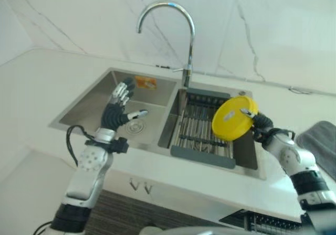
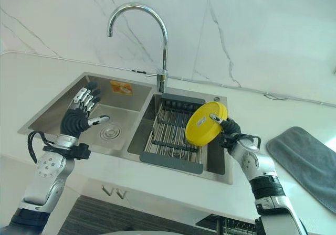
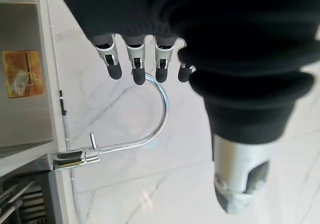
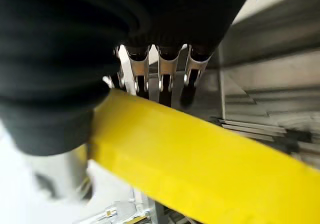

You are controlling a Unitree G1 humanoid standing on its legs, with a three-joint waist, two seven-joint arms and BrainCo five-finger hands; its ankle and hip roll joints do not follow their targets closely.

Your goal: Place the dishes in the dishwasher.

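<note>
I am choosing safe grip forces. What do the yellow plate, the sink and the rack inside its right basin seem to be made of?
Yellow plate: probably plastic, judging by its opaque, even colour and dull sheen. The right hand pinches it.
Sink: looks like brushed stainless steel, grey with soft reflections.
Rack: thin shiny metal rods, apparently steel, in a dark frame, possibly plastic.

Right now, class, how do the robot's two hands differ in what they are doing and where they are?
The right hand grips a yellow plate with curled fingers; the left hand holds nothing, fingers relaxed. The right hand is over the sink's basin with the drying rack; the left hovers over the bare basin. Both wear dark ribbed covers.
</note>
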